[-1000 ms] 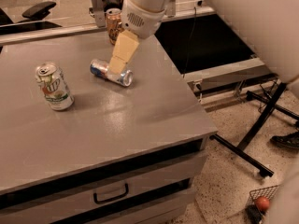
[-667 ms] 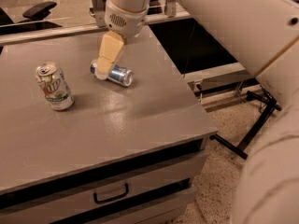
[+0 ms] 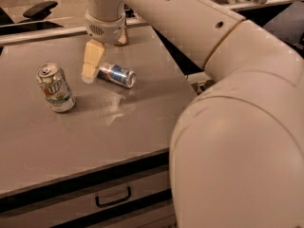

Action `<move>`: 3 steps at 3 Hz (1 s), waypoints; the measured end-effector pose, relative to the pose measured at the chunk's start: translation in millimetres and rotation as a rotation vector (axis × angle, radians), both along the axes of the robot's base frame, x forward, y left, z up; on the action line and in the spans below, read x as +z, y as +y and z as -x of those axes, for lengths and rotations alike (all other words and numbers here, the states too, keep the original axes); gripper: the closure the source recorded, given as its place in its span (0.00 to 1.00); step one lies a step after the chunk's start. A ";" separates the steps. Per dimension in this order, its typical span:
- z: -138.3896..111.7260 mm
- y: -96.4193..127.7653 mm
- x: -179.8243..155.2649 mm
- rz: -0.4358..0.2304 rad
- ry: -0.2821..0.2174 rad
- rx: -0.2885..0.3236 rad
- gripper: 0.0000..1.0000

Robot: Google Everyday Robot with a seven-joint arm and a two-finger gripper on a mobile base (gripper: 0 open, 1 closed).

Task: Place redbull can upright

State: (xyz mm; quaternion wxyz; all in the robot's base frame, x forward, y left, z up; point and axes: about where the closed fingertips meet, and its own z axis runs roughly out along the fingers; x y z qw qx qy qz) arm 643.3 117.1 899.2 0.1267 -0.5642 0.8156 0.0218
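The redbull can [image 3: 117, 75] lies on its side on the grey table [image 3: 95, 132], its silver top pointing right and toward me. My gripper [image 3: 90, 70] hangs down from the wrist above the table and sits at the can's left end, touching or just beside it. The can rests on the table and is not lifted.
A white-and-green can [image 3: 55, 88] stands upright to the left of the gripper. A golden-brown can [image 3: 122, 38] stands at the back, mostly hidden behind my wrist. My large white arm [image 3: 237, 127] fills the right side. The table has a drawer with a handle [image 3: 113, 197] below its front edge.
My gripper has moved left, from over the middle of the lying redbull can to its left end. The can has stayed lying in place. My arm now covers more of the right side.
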 end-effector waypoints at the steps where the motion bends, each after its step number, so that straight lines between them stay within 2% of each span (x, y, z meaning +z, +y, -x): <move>1: -17.3 18.2 -18.6 0.033 0.012 -0.015 0.00; 2: -32.0 30.3 -34.7 0.071 0.018 -0.028 0.00; 3: -41.6 35.9 -44.3 0.096 0.021 -0.039 0.14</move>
